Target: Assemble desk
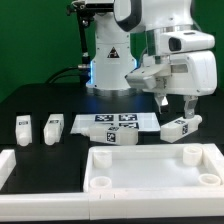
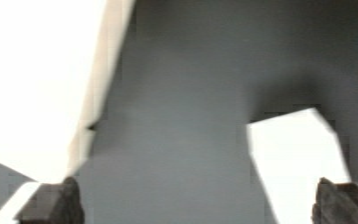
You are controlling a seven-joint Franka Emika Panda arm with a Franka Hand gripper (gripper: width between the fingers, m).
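Observation:
The white desk tabletop (image 1: 150, 170) lies at the front with round sockets at its corners. Two tagged white legs (image 1: 22, 128) (image 1: 52, 128) lie at the exterior view's left. A third leg (image 1: 111, 138) lies by the marker board. A fourth leg (image 1: 177, 127) lies at the right. My gripper (image 1: 177, 108) hangs just above this fourth leg, open and empty. In the wrist view the gripper (image 2: 197, 205) shows dark table and a white block end between its fingertips (image 2: 51, 205). This block end (image 2: 309, 150), likely that leg, lies near one fingertip.
The marker board (image 1: 95, 120) lies flat behind the tabletop. A white rail (image 1: 6, 162) borders the exterior view's left front. The robot base (image 1: 108, 55) stands at the back. A broad blurred white surface (image 2: 43, 80) fills one side of the wrist view.

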